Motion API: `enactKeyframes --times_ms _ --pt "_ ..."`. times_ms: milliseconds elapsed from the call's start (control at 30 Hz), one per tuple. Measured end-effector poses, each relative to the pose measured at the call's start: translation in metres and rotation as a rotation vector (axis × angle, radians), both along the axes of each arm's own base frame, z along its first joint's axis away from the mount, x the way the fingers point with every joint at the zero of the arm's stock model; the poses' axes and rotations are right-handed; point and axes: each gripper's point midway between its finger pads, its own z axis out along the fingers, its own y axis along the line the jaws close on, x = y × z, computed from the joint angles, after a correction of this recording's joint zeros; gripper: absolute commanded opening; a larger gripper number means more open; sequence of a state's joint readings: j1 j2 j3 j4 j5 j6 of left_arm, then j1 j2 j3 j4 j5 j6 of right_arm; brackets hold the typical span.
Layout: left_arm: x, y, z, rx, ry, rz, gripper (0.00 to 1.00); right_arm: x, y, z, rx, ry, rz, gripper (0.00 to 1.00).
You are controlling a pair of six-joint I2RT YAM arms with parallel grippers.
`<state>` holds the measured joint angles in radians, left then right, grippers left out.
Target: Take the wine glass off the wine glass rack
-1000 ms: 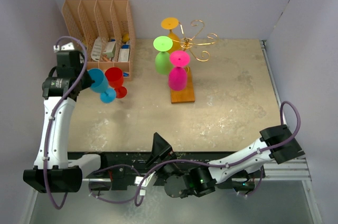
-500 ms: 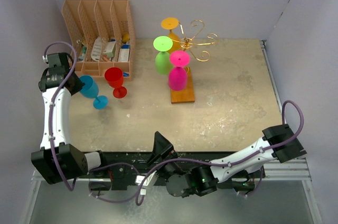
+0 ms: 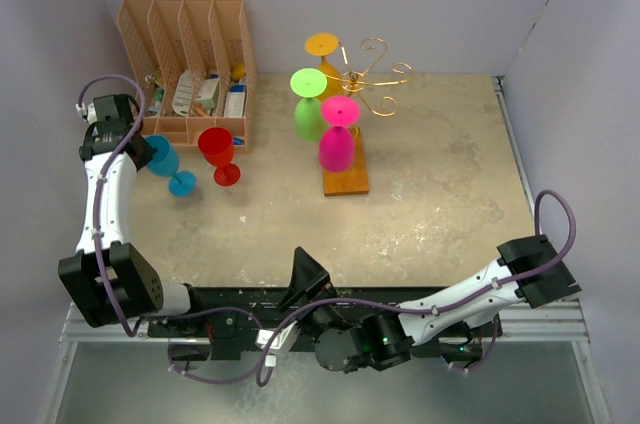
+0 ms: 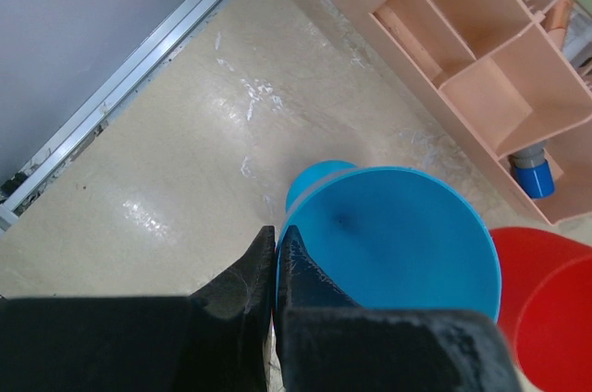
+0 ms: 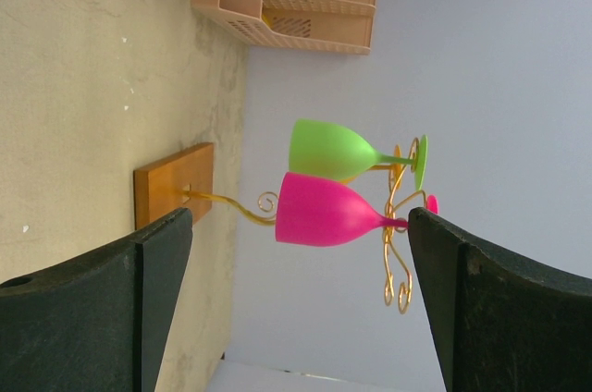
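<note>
Blue wine glass [image 4: 398, 244] rim grip (wrist-only)

left arm [image 3: 105, 194] swung leftward, blue glass [image 3: 163, 157] carried away from red glass [image 3: 217, 147], perhaps lowered toward the table [image 3: 440, 194]

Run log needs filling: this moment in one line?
left fingers: shut on blue glass rim | blue glass: beside red glass | rack: holds green glass, pink glass, orange glass | right fingers: open
</note>
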<state>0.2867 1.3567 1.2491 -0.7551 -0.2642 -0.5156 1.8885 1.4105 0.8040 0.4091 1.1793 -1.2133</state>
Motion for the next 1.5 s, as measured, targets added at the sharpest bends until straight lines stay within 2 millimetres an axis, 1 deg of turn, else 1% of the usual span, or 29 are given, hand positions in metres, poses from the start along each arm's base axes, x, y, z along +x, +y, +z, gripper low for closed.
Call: enactKeyframes --times_ms 133,200,333,467,533,633,700,733,767,867,1000,1100,1200,1233,1367,1400,1467,1500 --pt "0.013 0.006 -0.019 0.008 0.038 0.009 0.0 0.005 -0.002 0.001 0.009 0.002 -0.022 1.0" --pt "0.017 0.007 -0.025 0.009 0.044 0.009 0.0 0.006 -0.002 0.002 0.015 0.004 -0.029 1.0" --pt "0.026 0.003 -0.025 0.042 0.035 -0.001 0.0 0.007 -0.002 0.005 0.029 0.011 -0.036 1.0" --pt "0.037 -0.007 -0.022 0.091 0.024 -0.024 0.0 0.007 -0.002 0.005 0.034 0.014 -0.04 1.0" --pt "0.042 -0.01 -0.026 0.102 0.029 -0.031 0.0 0.007 -0.003 0.005 0.037 0.014 -0.047 1.0" --pt "0.045 -0.007 -0.037 0.11 0.057 -0.022 0.01 0.008 -0.004 0.004 0.043 0.016 -0.056 1.0" --pt "0.046 -0.004 -0.039 0.118 0.064 -0.012 0.1 0.008 -0.004 0.003 0.044 0.019 -0.058 1.0" --pt "0.048 -0.004 -0.038 0.119 0.06 -0.012 0.18 0.009 -0.004 0.003 0.043 0.02 -0.059 1.0" --pt "0.048 -0.003 -0.037 0.121 0.06 -0.01 0.22 0.009 -0.004 0.002 0.044 0.022 -0.061 1.0" --pt "0.048 -0.003 -0.037 0.122 0.06 -0.01 0.4 0.009 -0.005 0.001 0.048 0.029 -0.066 1.0" --pt "0.048 -0.003 -0.036 0.121 0.059 -0.009 0.52 0.009 -0.005 0.002 0.061 0.041 -0.071 1.0" --pt "0.046 -0.004 -0.034 0.12 0.056 -0.01 0.56 0.01 -0.005 0.002 0.065 0.047 -0.075 1.0" --pt "0.042 -0.005 -0.022 0.123 0.031 -0.007 0.57 0.01 -0.005 0.001 0.067 0.055 -0.08 1.0" --pt "0.04 -0.005 -0.014 0.127 0.01 -0.006 0.58 0.01 -0.005 0.001 0.069 0.059 -0.081 0.99" --pt "0.027 -0.008 0.029 0.146 -0.117 0.008 0.58 0.012 -0.004 0.003 0.087 0.078 -0.095 0.99" --pt "0.022 -0.009 0.04 0.151 -0.155 0.014 0.58 0.013 -0.003 0.003 0.089 0.083 -0.099 0.97" --pt "0.011 -0.015 0.064 0.163 -0.239 0.012 0.58 0.015 -0.002 0.004 0.096 0.091 -0.107 0.89" --pt "0.008 -0.019 0.072 0.166 -0.278 0.003 0.58 0.016 -0.001 0.005 0.101 0.096 -0.112 0.77"
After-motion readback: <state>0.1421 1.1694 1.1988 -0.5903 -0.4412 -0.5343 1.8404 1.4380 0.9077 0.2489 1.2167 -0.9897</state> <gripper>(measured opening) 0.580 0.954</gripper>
